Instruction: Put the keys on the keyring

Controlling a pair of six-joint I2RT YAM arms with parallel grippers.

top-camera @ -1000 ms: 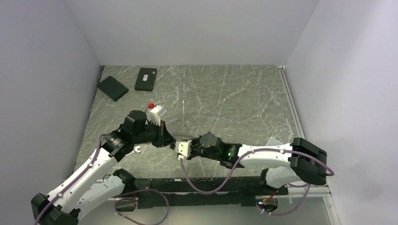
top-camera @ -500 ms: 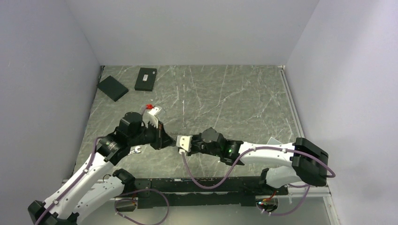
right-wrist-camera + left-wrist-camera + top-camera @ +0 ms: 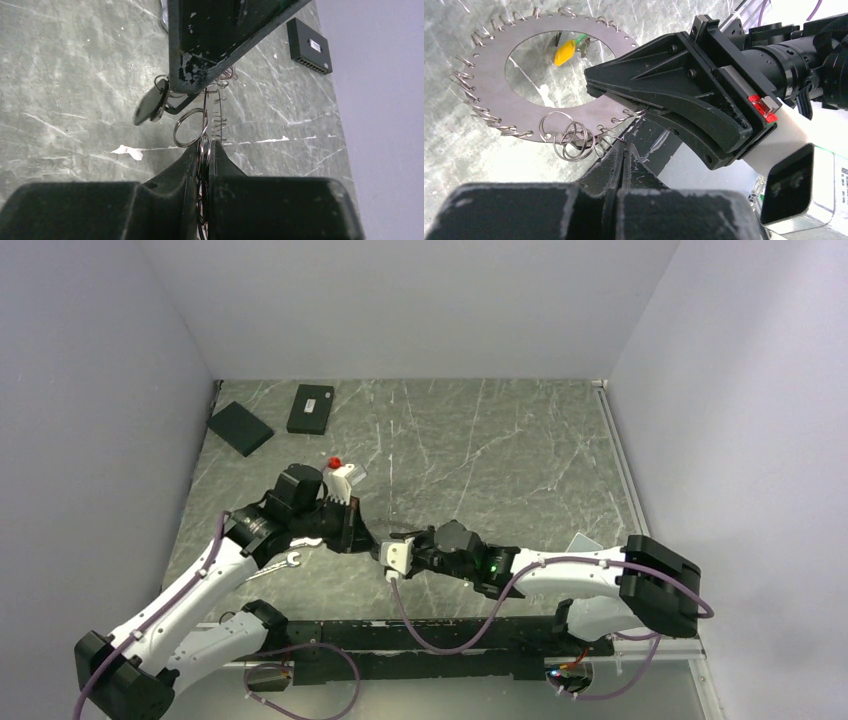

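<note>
Right jaws nearly shut, clamped on the rim of the keyring [image 3: 489, 85], a flat toothed metal ring held off the worktop [image 3: 500, 440] between the 2 arms. Left jaws fully closed, tips against the loose split rings [image 3: 574, 142] at the ring's near rim; cannot tell if they pinch one. 1 dark key [image 3: 149, 107] dangles there. Yellow-green tag [image 3: 564, 50] shows through the hole.

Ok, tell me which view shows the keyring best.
Left wrist: the keyring shows face-on, hole and fringed rim clear. Right wrist sees it only edge-on; in the top view it is too small to make out.
</note>
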